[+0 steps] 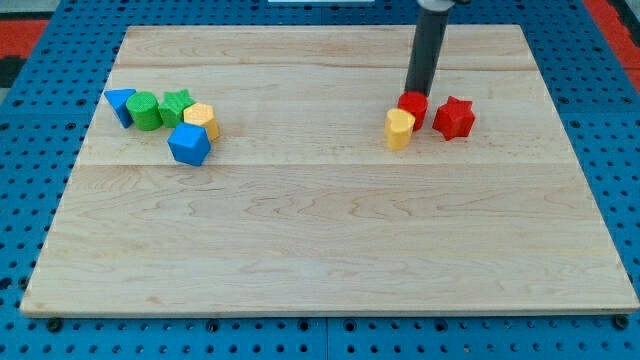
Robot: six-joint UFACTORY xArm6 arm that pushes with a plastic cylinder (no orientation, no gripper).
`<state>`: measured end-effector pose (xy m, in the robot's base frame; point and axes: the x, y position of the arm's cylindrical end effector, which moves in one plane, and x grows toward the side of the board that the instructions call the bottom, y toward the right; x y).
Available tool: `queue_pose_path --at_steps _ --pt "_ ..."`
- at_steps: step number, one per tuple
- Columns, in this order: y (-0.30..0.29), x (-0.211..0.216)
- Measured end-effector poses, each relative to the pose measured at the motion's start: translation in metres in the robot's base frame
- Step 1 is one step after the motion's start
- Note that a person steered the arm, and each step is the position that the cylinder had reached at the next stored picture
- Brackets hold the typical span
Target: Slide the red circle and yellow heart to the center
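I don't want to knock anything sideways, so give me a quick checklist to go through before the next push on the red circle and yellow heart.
1. My tip at the red circle: ok, it sits at the circle's top edge.
2. Yellow heart next to the red circle: ok, touching at its lower left.
3. Both at board centre: not ok, they lie toward the view's upper right.
4. Red star out of the way: ok, it is on the right, away from a push toward centre.
5. Wooden board toward the centre free: ok.
6. Exact tip contact: cannot tell.
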<state>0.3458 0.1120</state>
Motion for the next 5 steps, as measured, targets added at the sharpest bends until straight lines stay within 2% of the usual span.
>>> queue_pose_path --at_steps 1,2,3,4,5 --pt "0.000 0.010" --pt "-0.003 0.052" --pt "0.023 0.071" --pt "0.003 0.107" --pt "-0.027 0.119"
